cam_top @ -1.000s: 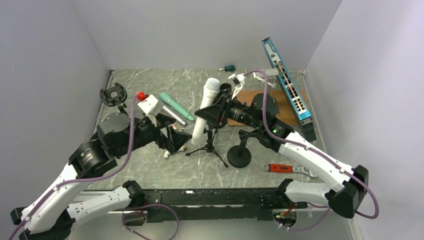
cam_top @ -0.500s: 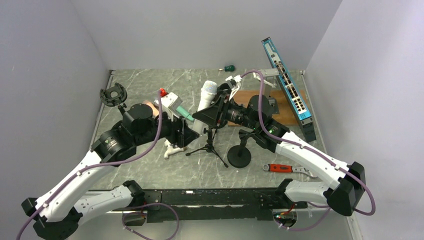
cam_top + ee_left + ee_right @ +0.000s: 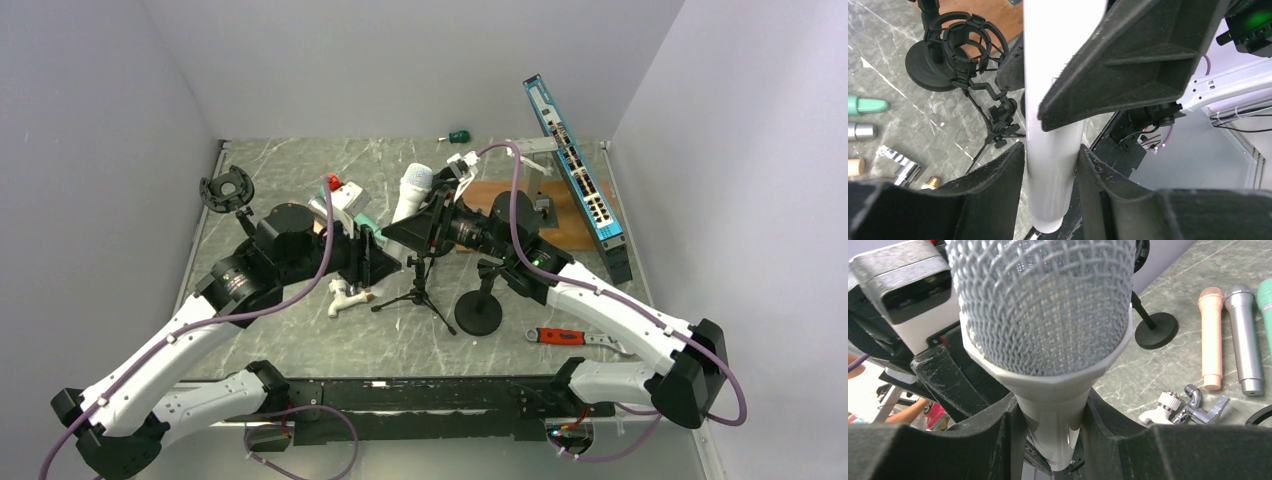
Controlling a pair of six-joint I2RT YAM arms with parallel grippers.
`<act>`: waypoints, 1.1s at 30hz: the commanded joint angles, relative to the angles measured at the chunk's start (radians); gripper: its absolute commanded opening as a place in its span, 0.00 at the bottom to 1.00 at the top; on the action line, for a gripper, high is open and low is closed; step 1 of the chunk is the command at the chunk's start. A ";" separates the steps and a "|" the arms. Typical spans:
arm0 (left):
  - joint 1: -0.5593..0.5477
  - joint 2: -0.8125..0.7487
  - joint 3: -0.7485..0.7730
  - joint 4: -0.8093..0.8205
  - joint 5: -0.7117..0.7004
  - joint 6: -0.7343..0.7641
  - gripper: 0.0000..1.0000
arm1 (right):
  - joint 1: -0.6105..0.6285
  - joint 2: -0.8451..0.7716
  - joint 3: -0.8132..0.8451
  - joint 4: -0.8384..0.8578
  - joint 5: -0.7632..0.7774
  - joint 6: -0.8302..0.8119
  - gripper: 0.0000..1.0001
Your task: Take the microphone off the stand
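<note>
Holds the white microphone (image 3: 413,186) tilted over the black tripod stand (image 3: 417,293), pinching its neck under the mesh head with the right gripper (image 3: 1049,442) and its lower barrel with the left gripper (image 3: 1050,172).

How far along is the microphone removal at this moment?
Done: right gripper clamps the microphone just under its head. In hand: left gripper straddles its lower body; contact unclear. Remaining: pass it to the left gripper and set it down; it is already clear of the tripod stand.

Faucet (image 3: 345,295) and round-base stand (image 3: 479,312) beside tripod (image 3: 415,292)
</note>
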 commanded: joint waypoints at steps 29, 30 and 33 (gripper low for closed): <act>0.111 0.053 0.025 -0.357 -0.763 -0.277 0.00 | 0.001 -0.284 -0.101 -0.127 0.441 -0.042 0.99; 0.131 0.080 0.041 -0.371 -0.790 -0.307 0.00 | 0.000 -0.290 -0.100 -0.137 0.445 -0.043 0.99; 0.230 0.169 0.071 -0.384 -0.741 -0.388 0.00 | -0.001 -0.306 -0.100 -0.151 0.451 -0.042 0.99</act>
